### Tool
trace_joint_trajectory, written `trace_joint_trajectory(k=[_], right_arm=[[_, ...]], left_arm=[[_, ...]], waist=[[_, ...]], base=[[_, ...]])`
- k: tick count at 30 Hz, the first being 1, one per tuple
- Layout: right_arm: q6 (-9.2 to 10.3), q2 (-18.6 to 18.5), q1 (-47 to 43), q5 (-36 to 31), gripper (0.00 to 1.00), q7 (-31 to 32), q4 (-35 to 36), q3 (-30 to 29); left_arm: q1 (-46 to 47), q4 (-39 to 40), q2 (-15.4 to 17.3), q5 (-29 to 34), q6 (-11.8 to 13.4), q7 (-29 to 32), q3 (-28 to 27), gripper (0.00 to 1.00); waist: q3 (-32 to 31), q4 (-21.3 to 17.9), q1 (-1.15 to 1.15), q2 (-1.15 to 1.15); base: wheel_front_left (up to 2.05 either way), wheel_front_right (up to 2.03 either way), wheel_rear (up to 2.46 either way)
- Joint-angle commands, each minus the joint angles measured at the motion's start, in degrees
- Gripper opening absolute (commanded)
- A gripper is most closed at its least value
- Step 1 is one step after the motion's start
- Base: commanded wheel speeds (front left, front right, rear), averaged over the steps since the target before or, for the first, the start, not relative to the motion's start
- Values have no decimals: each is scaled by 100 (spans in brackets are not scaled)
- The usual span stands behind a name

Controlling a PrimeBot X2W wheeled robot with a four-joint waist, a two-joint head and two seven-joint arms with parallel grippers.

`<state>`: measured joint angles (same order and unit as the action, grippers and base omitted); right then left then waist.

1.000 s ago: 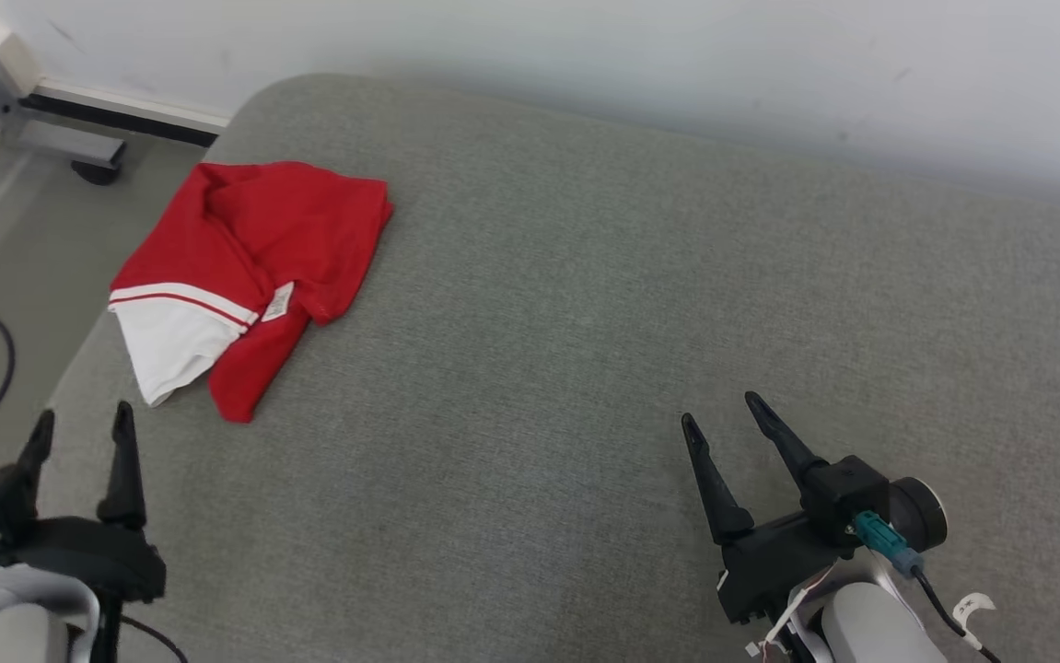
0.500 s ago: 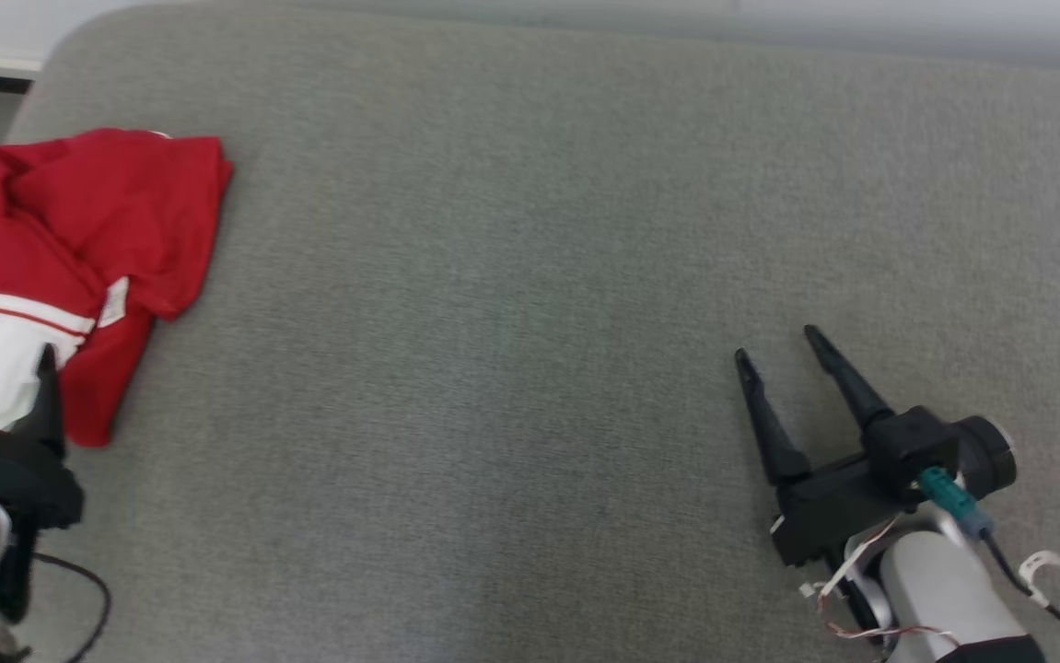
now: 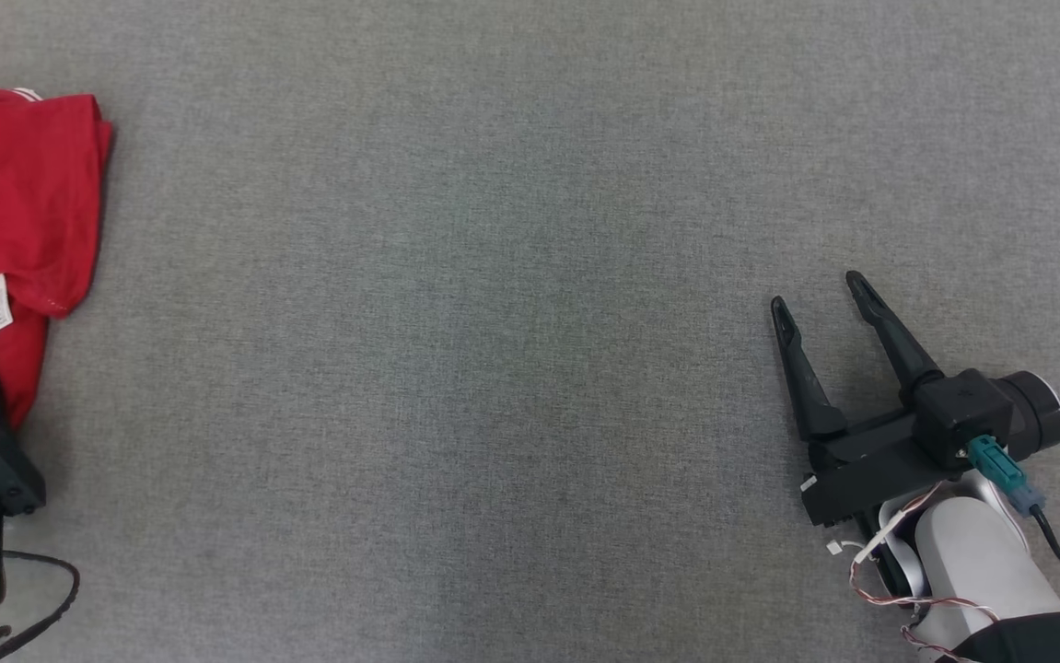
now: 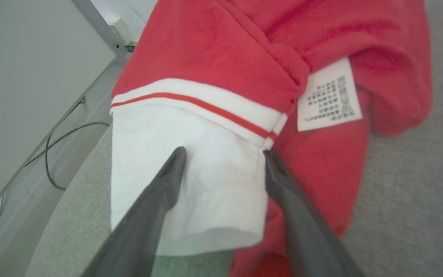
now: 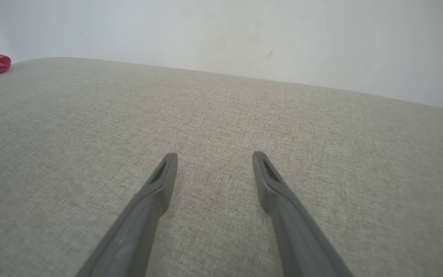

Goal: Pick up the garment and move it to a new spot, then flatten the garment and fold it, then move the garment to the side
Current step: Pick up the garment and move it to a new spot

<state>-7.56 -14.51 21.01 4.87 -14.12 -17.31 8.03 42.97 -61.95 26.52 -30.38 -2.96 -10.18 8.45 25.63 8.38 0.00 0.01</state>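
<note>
Now the garment (image 3: 18,193) is lying crumpled at the left edge of the head view, on the gray cushion (image 3: 493,368), with part of it cut off by the frame. In the left wrist view it is taking up the centre and upper right: red cloth, a white band with a thin red stripe crossing the middle, and a white part (image 4: 148,154) hanging below the band toward the lower centre. A white label (image 4: 329,96) is sitting at right of centre against the red folds.

The left gripper (image 4: 224,152) is pointing at the white part, its fingers standing wide apart with their tips over that cloth. Nothing is being pinched between them, and I cannot tell whether the tips are touching the fabric. At the left of that view a dark cable (image 4: 50,154) is looping on the floor beside a pale panel.

The right gripper (image 3: 815,290) is hovering in the lower right of the head view, well apart from the garment, fingers spread wide and holding nothing, with bare cushion beneath them. In the right wrist view a pale wall (image 5: 244,38) is running across the top.
</note>
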Motion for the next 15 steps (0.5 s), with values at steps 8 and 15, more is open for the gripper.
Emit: trace_joint_trajectory(k=[8,15], right_arm=[[16,130,-56,27,100,25,-231,19],[16,381,-119,77,100,-63,-429,-76]], left_arm=[[149,-499,-20,-32,-169,-183,42,0],[394,-509,123,6,-413,-363,259,0]], waist=[[-158,-110,0,-1],[-534,-245,0,-1]], base=[[0,0,0],[0,0,0]])
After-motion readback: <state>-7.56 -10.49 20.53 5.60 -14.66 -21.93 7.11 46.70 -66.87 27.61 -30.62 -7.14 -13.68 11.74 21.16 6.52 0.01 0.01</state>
